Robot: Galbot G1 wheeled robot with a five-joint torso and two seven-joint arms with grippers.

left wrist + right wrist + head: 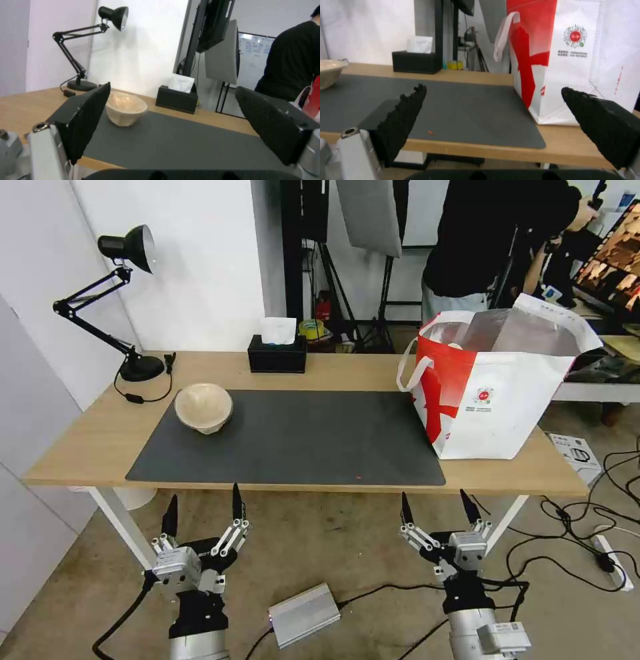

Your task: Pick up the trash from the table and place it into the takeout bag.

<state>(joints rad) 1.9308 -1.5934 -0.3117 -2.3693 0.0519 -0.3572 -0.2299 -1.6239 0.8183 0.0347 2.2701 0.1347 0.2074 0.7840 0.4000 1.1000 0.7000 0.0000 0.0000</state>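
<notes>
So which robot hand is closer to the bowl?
The left gripper. It is in front of the table's front edge on the beige bowl's side; the right gripper is nearer the takeout bag.

The table point(80, 447) is light wood, its mat point(300, 440) plain dark grey. At ten o'clock on the mat sits a beige, mottled bowl point(203, 407). At three o'clock the bag point(500, 400) is white with a red side panel, silver lining and a small round red logo. The tissue box point(277, 355) and lamp point(127, 247) are black.

head cam high; wrist cams low, sharing mat point(287, 437).
</notes>
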